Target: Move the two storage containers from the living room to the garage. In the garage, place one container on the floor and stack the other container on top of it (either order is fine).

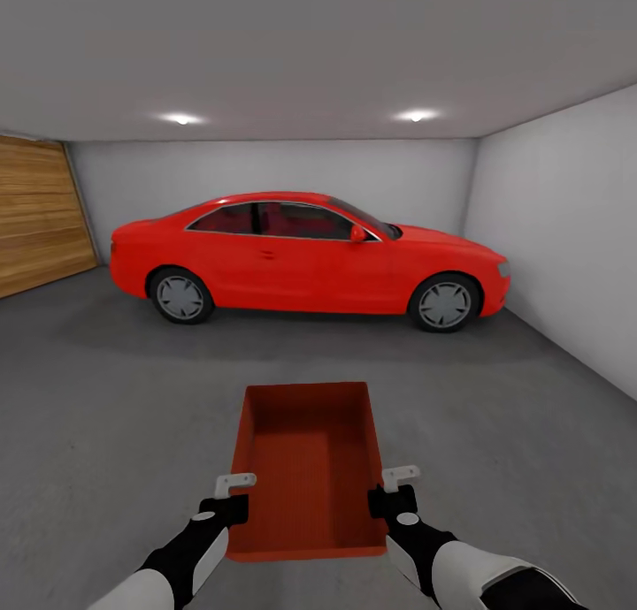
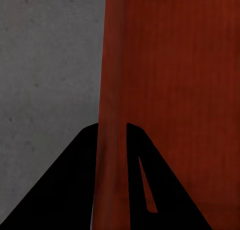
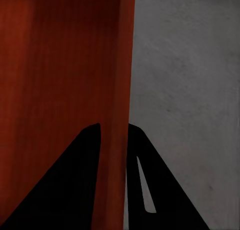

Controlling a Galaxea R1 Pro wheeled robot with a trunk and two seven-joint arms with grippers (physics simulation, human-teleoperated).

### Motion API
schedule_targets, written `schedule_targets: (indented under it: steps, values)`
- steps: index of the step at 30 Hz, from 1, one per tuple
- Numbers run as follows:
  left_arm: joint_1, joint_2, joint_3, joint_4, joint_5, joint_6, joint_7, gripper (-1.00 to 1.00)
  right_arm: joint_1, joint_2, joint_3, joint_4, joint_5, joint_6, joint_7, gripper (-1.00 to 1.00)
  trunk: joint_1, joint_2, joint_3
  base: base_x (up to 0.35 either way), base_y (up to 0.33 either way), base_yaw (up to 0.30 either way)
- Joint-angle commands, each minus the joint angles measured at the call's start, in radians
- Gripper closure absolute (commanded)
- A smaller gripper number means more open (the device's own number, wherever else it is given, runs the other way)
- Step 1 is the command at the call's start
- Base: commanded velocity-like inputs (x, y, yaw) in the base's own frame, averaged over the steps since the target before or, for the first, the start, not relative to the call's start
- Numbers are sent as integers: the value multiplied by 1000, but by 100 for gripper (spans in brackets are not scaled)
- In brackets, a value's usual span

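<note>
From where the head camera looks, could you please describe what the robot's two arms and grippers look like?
Both arms have glossy white forearm shells giving way to black wrist sections. The left gripper and right gripper each have a black body topped by a small light-grey bracket-shaped piece. In the wrist views the fingers are plain black wedges. No cables or markings show.

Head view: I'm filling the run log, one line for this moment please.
place: garage | held: orange-red rectangular bin | left tool: shut on wall | right tool: shut on wall | ahead: red car

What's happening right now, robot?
Left pincer and right pincer each clamped on container walls. In garage, floor ahead, red car beyond.
</note>
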Motion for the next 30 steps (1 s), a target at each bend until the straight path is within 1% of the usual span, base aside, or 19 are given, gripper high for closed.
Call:
schedule_targets:
  steps: [1,23,30]
  values:
    - [-1,0,55,-5,5,-34,77,100,0,1,-42,1,3,0,3,100,1,-2,-2,321,0,0]
    - [-1,0,55,-8,4,-34,77,100,0,1,-42,2,3,0,3,100,1,-2,-2,321,0,0]
    - [-1,0,55,-8,5,-34,77,100,0,2,-42,2,3,1,2,100,1,-2,-2,321,0,-165]
